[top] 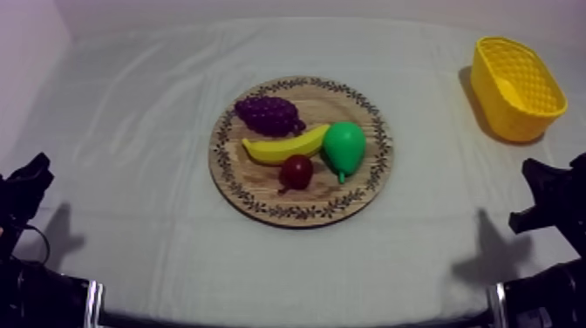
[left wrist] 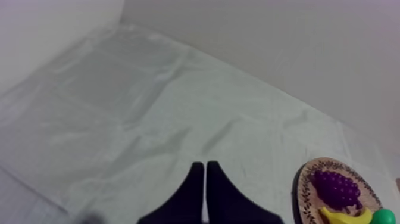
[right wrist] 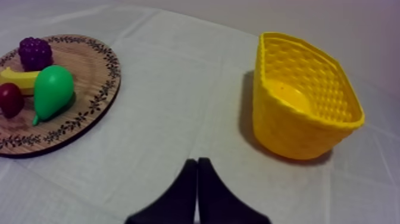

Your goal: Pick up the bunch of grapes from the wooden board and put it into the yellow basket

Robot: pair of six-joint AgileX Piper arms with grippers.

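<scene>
Bunch of grapes (top: 269,114) on the wooden board (top: 301,212), untouched | yellow basket (top: 506,113) well apart, empty | left gripper (left wrist: 205,179), right gripper (right wrist: 197,173) closed together, holding nothing | you have every step left.

The left wrist view's edge cuts off the wooden board (left wrist: 305,180), banana (left wrist: 342,216) and pear (left wrist: 387,217).

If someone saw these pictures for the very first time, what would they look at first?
Probably the round wooden board in the middle of the table, with bright toy fruit on it: purple grapes, a yellow banana, a green pear and a small red fruit. Next comes the yellow basket, standing apart near the table's far right corner.
</scene>
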